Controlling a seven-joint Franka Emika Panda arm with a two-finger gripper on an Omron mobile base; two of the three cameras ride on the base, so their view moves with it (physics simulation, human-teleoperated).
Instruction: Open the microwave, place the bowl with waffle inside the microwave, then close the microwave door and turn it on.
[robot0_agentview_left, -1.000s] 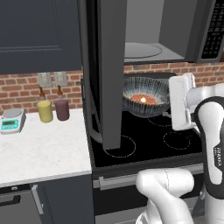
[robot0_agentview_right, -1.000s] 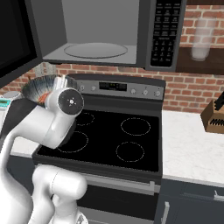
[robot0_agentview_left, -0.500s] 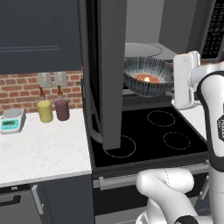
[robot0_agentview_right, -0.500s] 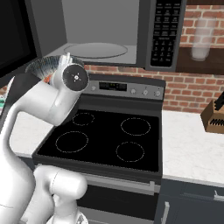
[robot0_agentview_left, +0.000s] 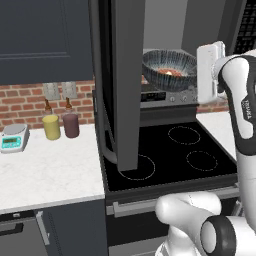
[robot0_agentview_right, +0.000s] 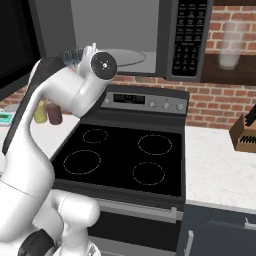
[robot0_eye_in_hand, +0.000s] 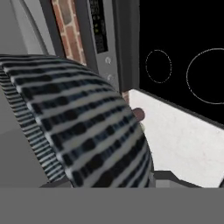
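The microwave hangs over the stove with its pale cavity exposed, the glass turntable inside and the keypad at its right. The microwave door stands swung wide open and appears edge-on in the left base view. My gripper is shut on the right rim of the streaked dark bowl, which hangs level at the height of the cavity's mouth, just in front of it. The orange-red waffle lies in the bowl. The bowl's striped outer wall looms close in the hand view.
The black stove top lies below the bowl, with its control panel behind. On the left counter stand a yellow jar, a purple jar and a small scale. A knife block sits on the right counter.
The arm has risen with the bowl, carrying it from just above the stove's back burners up to the level of the microwave opening.
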